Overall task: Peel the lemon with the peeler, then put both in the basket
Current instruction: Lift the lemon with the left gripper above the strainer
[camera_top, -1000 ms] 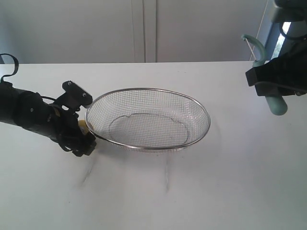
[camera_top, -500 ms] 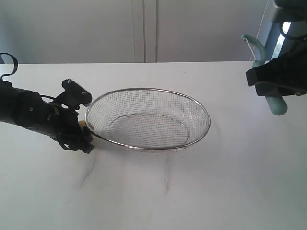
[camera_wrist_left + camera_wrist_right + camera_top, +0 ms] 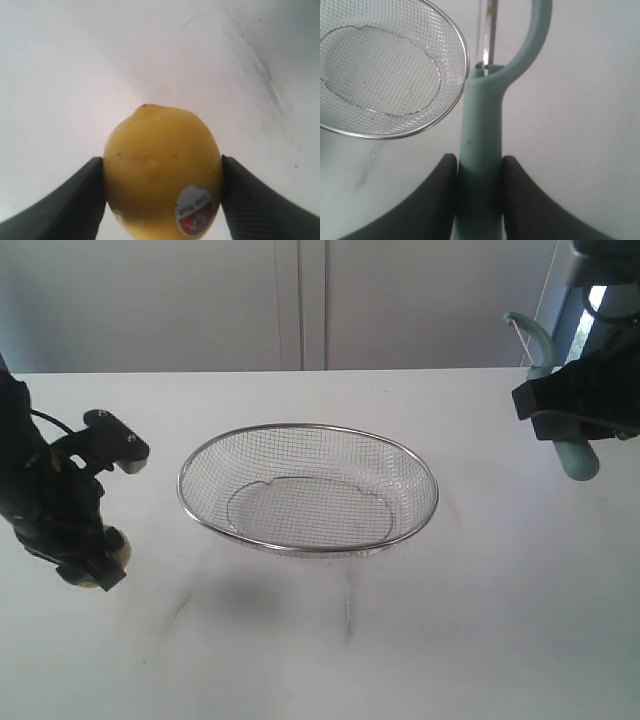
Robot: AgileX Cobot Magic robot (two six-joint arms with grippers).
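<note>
My left gripper [image 3: 162, 192] is shut on the yellow lemon [image 3: 162, 170], whose red-and-white sticker faces the wrist camera. In the exterior view the left gripper [image 3: 98, 565] hangs left of the wire basket [image 3: 190, 500], apart from its rim, with only a sliver of the lemon [image 3: 115, 540] showing. My right gripper [image 3: 479, 175] is shut on the teal handle of the peeler [image 3: 482, 130], its Y-shaped head pointing past the basket rim [image 3: 460, 85]. The exterior view shows the right gripper [image 3: 565, 425] raised at the far right with the peeler [image 3: 575, 455] in it.
The basket [image 3: 420, 515] has nothing inside it. A white table [image 3: 330, 650] stretches all around, with faint dark scuff marks [image 3: 185, 605] in front of the basket. A pale wall rises behind the table's back edge.
My left arm has swung away from the basket's left rim, moving left and toward the front with the lemon held. The right arm and the peeler have stayed put.
</note>
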